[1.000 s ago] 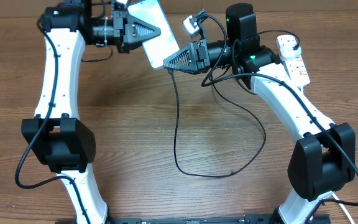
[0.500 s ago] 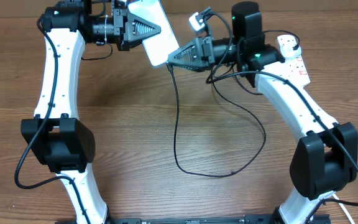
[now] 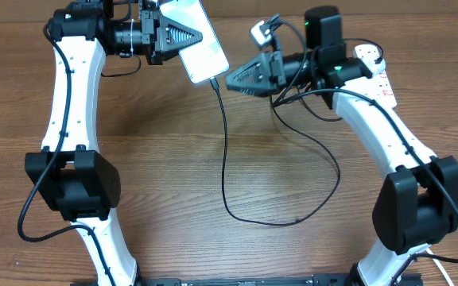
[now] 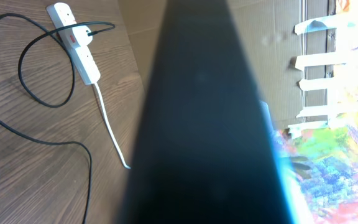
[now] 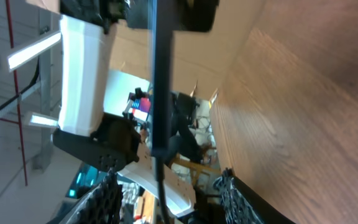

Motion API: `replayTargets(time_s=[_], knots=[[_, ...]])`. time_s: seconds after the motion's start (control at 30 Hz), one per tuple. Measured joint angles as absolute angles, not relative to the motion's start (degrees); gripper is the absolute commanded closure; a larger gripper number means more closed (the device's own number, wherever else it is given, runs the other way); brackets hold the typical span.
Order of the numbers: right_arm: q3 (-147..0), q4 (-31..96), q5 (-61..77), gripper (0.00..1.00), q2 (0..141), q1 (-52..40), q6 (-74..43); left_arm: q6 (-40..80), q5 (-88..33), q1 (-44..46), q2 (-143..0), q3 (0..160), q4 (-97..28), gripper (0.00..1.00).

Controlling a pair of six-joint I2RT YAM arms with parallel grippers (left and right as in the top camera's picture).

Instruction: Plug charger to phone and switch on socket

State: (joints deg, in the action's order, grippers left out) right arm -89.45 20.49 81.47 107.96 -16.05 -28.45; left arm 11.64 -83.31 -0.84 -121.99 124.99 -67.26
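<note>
**Black charger tip at the phone's lower edge; left jaws gripping, right jaws open**

Wood-grain desk [image 3: 157,159] carries the setup. Count of items in view: two arms, one phone, one charger, one socket, one white cord.

1. Phone [image 3: 205,57]: held above the far side of the desk and tilted, its light screen facing the overhead camera. The left jaws are closed on its upper part. In the left wrist view the phone [image 4: 197,124] appears as a dark, blurred band filling the middle of the frame.

2. Charger [image 3: 224,159]: one thin black cable. Its tip meets the lower edge of the phone. From there the cable hangs down, lies in one wide loop on the desk, and rises toward the socket. In the left wrist view the charger [image 4: 23,68] curls beside the socket, and its black plug sits in the strip near the far end.

3. Socket [image 3: 378,73]: one white strip with red markings, lying on the desk at the far right, behind the right arm [image 3: 372,127]. In the left wrist view the socket [image 4: 82,59] trails one white cord [image 4: 109,127] across the desk. The switch position cannot be read.

4. Right jaws: open, empty, just beside the phone's lower edge. In the right wrist view both fingers [image 5: 107,196] stand well apart, with the edge-on phone [image 5: 160,74] and cable seen between them.
</note>
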Motion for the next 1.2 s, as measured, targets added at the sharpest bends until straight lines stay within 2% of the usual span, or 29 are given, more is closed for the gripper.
replayTargets(time_s=[0.4, 0.77, 0.87, 1.0, 1.2], knots=[[-89.45, 24.08, 76.90, 0.77, 107.96, -19.05, -21.69, 11.60, -81.28, -0.86, -121.99, 124.99, -67.24, 0.96], [-89.45, 25.30, 75.77, 0.73, 107.96, -19.70, -20.97, 11.62, -80.12, -0.84, -121.99, 124.99, -67.26, 0.96], [-89.45, 26.00, 75.77, 0.81, 107.96, -19.77, -20.86, 11.60, -80.03, -0.84, -121.99, 124.99, -67.24, 0.96], [-89.47, 26.41, 76.05, 0.96, 107.96, -19.92, -20.69, 11.57, -79.15, -0.86, -122.02, 124.99, -67.24, 0.96], [-89.52, 26.22, 76.23, 0.96, 107.96, -19.92, -20.75, 11.44, -78.61, -0.86, -122.02, 124.99, -67.26, 0.96]])
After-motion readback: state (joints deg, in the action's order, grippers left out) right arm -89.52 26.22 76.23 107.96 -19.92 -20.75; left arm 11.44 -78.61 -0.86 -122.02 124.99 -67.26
